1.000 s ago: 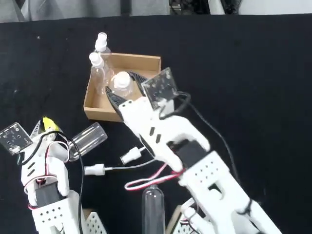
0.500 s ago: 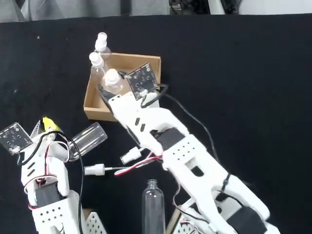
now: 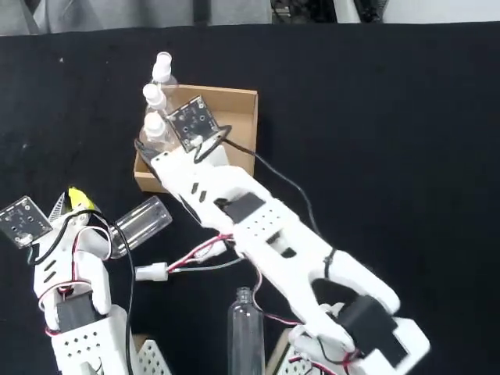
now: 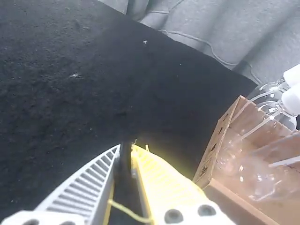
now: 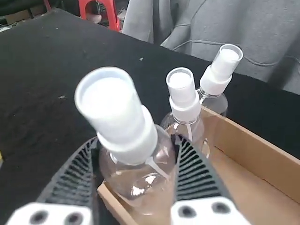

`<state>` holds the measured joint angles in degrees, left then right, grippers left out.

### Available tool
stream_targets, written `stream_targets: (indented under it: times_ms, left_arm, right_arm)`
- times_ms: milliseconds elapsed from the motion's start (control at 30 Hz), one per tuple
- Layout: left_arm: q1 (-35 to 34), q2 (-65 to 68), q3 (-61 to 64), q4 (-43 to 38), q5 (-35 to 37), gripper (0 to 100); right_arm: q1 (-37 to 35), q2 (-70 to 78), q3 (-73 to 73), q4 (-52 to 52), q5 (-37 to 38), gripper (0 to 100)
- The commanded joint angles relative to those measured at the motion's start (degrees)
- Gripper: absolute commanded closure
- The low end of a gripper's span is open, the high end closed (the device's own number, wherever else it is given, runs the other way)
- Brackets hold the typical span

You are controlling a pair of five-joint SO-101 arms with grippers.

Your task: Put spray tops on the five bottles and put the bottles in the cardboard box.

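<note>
Open brown cardboard box on black table. Right gripper clamped on clear plastic bottle with white spray top, upright at the box's near-left corner. Two more capped clear bottles stand in line behind it; farthest one, inside or outside the wall: cannot tell. Left gripper: jaws nearly together, nothing between. Uncapped clear bottle lies beside it on the table. Second uncapped bottle lying near the front edge.

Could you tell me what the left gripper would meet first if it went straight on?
Probably the black tablecloth: the left gripper aims at bare cloth, with the brown cardboard box off to its side.
</note>
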<state>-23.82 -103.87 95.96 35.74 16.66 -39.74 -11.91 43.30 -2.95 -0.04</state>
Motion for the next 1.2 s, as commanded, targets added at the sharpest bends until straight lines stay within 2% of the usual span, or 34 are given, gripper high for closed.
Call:
stream_targets:
  times_ms: [0,200,367,1167]
  left_arm:
    - [-0.5,-0.4,1.5,-1.6,-0.5,97]
    - [-0.5,-0.4,1.5,-1.6,-0.5,97]
    - [-0.5,-0.4,1.5,-1.5,-0.5,97]
    - [-0.5,-0.4,1.5,-1.3,-0.5,97]
  right_arm:
    - [-1.1,1.3,-5.8,-1.8,-0.5,96.9]
    - [-1.4,5.9,-7.8,-1.8,-1.2,96.9]
    - [-1.1,10.1,-9.9,-1.8,-7.5,96.9]
    - [-1.2,22.1,-14.8,-1.8,-7.4,96.9]
